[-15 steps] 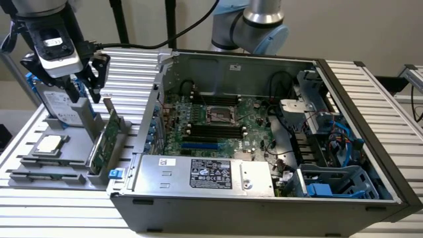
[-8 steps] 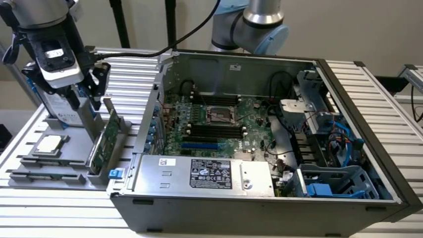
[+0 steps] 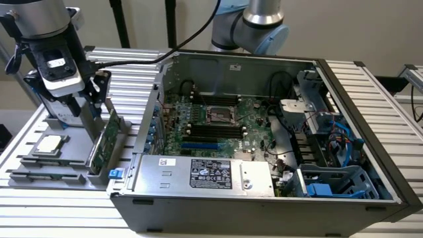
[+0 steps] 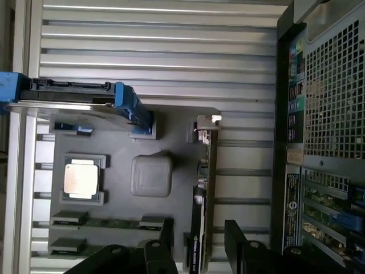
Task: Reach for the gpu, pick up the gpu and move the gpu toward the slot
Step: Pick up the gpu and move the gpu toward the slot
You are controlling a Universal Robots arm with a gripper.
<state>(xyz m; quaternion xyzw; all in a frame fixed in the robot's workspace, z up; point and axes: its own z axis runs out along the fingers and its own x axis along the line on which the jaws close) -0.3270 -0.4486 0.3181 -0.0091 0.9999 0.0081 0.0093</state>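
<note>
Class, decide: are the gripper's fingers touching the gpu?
Apart. The wrist view shows the open fingers either side of the gpu, with tray visible in the left gap and the slatted table in the right.

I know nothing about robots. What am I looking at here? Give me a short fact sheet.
Pincer: the pincer is open, with one finger on each side of the gpu
Gpu: the gpu is a green card standing on edge in the gray tray, not yet lifted
Also in tray: processor chip; hard drive with blue rails
Computer case: the computer case is beside the tray, open, with its motherboard exposed
</note>
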